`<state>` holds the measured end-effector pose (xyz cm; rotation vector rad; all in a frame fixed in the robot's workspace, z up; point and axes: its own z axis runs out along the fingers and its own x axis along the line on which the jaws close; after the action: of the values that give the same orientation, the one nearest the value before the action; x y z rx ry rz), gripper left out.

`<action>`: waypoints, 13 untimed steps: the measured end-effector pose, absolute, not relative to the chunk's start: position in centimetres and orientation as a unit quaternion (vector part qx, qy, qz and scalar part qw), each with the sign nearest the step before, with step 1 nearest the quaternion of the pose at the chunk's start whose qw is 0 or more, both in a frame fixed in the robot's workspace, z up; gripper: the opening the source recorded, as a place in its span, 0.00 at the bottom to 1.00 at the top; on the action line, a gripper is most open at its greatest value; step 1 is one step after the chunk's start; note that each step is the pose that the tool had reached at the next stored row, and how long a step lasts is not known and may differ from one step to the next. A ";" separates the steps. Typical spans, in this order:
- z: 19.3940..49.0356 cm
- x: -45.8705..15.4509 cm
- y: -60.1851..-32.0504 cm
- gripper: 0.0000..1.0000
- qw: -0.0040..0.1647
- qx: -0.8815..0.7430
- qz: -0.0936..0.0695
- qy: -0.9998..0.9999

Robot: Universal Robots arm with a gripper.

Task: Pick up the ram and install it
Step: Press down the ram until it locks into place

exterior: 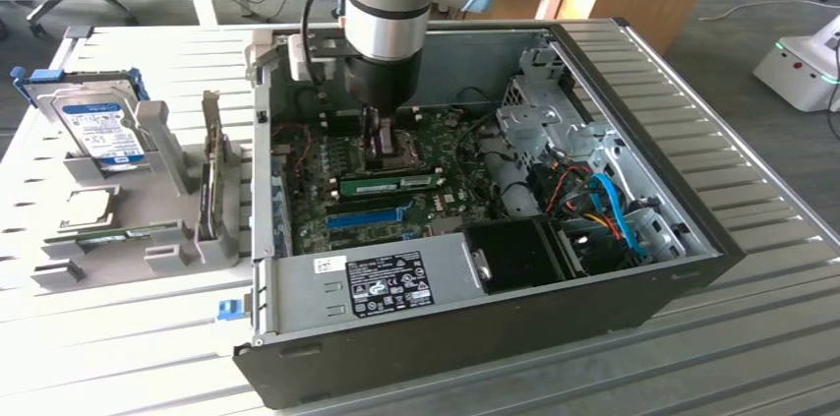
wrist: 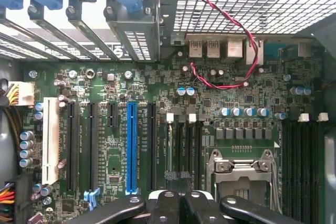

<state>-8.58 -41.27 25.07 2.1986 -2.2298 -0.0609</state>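
One slatted metal table (exterior: 118, 337) is carrying an open black computer case (exterior: 656, 288), which is lying on its side with the motherboard (exterior: 453, 195) facing up. Beside it, toward the exterior view's left, a grey holder rack (exterior: 157, 155) is standing on the table, keeping a blue-labelled hard drive (exterior: 94, 126) upright and an expansion card (exterior: 210, 175) on edge. The arm (exterior: 388, 13) is reaching straight down into the case, and its gripper (exterior: 382, 146) is hanging low over the board near the CPU socket (wrist: 241, 169); in the wrist view the gripper (wrist: 178, 179) is showing its fingers pressed together, with no gap between them. The ram (exterior: 390, 183) is sitting on edge on the motherboard, running parallel to the bright-blue slot (exterior: 365, 216) and lying between that slot and the socket, just beside the fingertips; whether they are touching it cannot be told. A red-and-black twisted wire (wrist: 247, 51) is looping across the board near the rear ports.
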 end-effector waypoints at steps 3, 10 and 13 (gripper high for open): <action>25.1 -8.6 -41.4 0.11 0.005 0.702 -0.019 -0.712; 25.1 -8.6 -41.5 0.11 0.005 0.702 -0.019 -0.712; 24.9 -8.6 -41.6 0.11 0.005 0.702 -0.019 -0.712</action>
<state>-8.57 -41.56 24.94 2.1986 -2.2297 -0.0609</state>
